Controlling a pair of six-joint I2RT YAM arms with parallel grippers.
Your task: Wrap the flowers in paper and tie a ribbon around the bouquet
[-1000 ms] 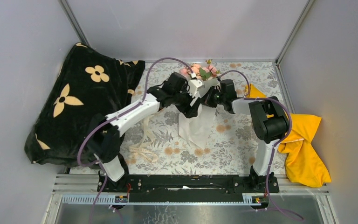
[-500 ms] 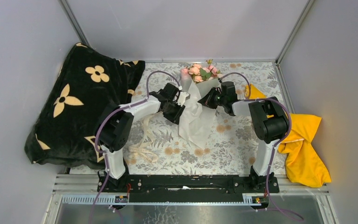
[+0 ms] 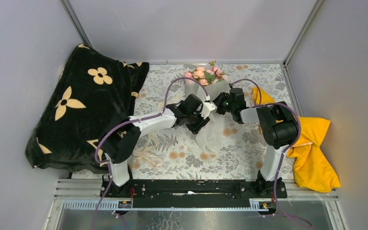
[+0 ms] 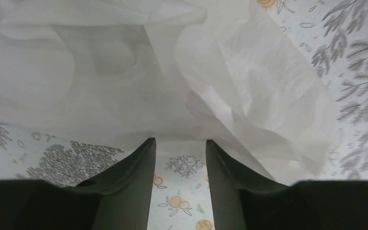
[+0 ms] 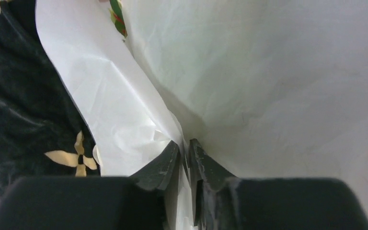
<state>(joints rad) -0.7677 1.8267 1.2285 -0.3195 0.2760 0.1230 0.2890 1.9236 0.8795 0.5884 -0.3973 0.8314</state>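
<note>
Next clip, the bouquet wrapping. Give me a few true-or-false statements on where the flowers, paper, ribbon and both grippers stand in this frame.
1. The ribbon is tied around the paper. False: it lies loose on the tablecloth near the left arm's base, apart from the paper.
2. The flowers stick out of the paper's far end. True.
3. The left gripper is clamped on the paper. False: its jaws stand apart with tablecloth showing between them, and the paper lies just past the tips.
4. The right gripper has its jaws almost together with paper between them. True.
</note>
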